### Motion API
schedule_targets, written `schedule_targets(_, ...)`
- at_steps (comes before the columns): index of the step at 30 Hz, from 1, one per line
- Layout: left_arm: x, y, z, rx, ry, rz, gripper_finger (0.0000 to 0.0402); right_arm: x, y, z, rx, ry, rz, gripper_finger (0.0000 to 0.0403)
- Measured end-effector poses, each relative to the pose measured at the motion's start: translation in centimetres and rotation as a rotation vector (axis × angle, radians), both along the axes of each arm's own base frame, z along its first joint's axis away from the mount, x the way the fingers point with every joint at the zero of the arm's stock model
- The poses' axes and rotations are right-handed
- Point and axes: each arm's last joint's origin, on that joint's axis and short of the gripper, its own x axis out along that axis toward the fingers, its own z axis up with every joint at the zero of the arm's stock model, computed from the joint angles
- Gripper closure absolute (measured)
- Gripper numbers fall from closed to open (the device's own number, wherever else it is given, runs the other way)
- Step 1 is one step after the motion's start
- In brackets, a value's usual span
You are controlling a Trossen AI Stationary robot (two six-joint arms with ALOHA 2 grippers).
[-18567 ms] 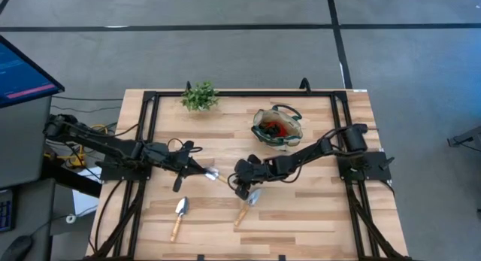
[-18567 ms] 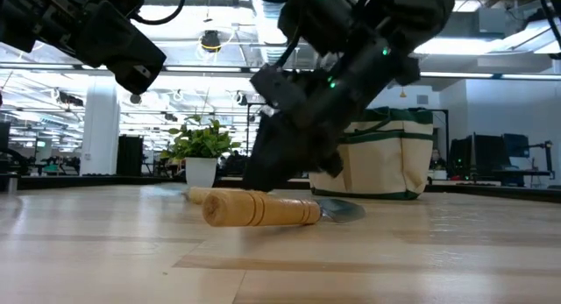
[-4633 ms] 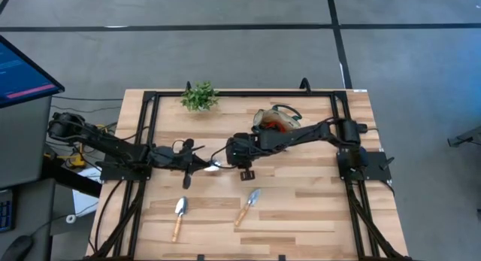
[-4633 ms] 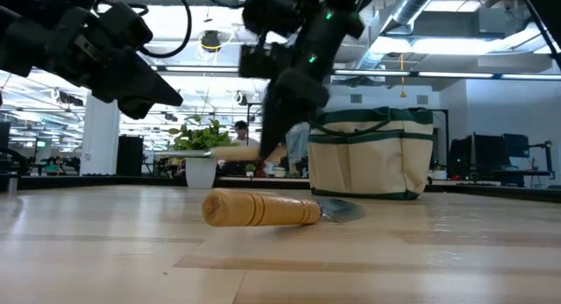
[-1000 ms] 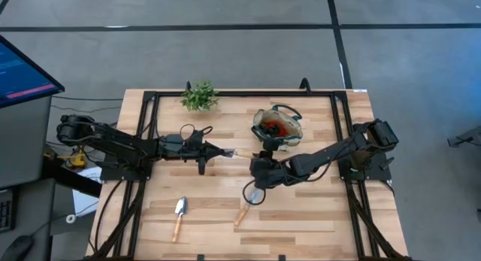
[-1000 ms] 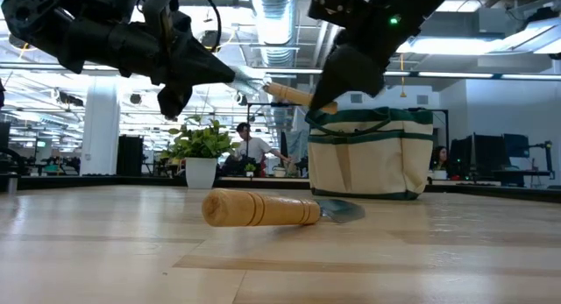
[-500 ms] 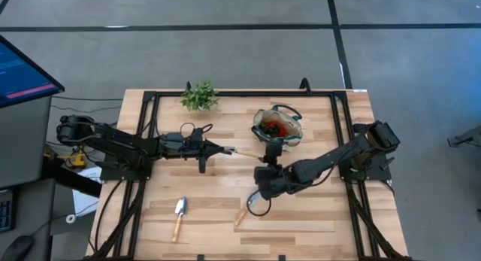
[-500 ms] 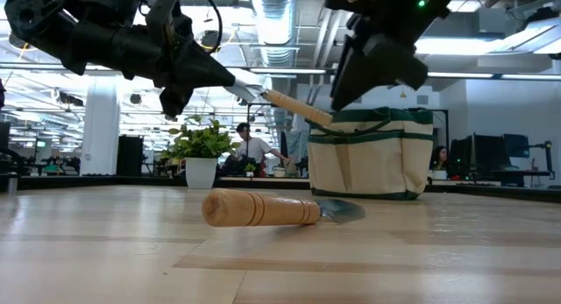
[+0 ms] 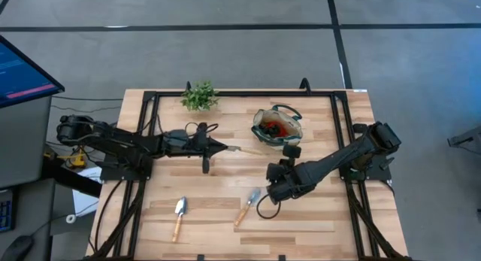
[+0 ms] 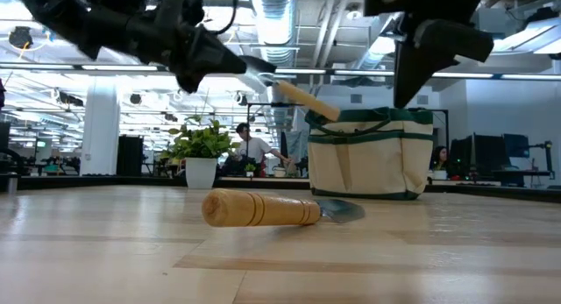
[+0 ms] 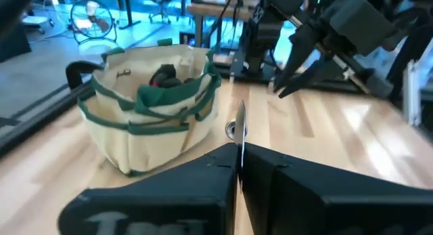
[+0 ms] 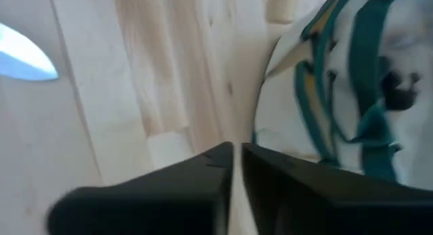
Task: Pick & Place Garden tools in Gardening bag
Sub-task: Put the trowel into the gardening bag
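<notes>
Right gripper (image 9: 276,192) had shifted right off the desk trowel (image 9: 246,206), fingers nearly closed, empty; left gripper (image 9: 219,148) pinched a trowel (image 10: 294,96) near the gardening bag (image 9: 276,126).

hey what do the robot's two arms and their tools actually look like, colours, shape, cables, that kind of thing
Both arms are matte black, built of slim jointed links bolted to black frame rails. The left arm carries loose black cable loops near its tool. The right arm trails a black cable loop by its tool. Each tool ends in two flat, wedge-shaped black fingers.
</notes>
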Motion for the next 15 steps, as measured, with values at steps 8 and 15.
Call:
schedule_targets(8, 1.5, 1.2, 2.8, 0.198, 0.202, 0.123, 0.04, -0.4, 0.3, -0.6, 0.075, 0.017, -0.048, 0.04)
schedule_targets(15, 2.0, 1.6, 4.3, 0.282, 0.197, 0.116, 0.04, -0.1, 0.7, -0.6, 0.108, -0.043, -0.062, 0.0402)
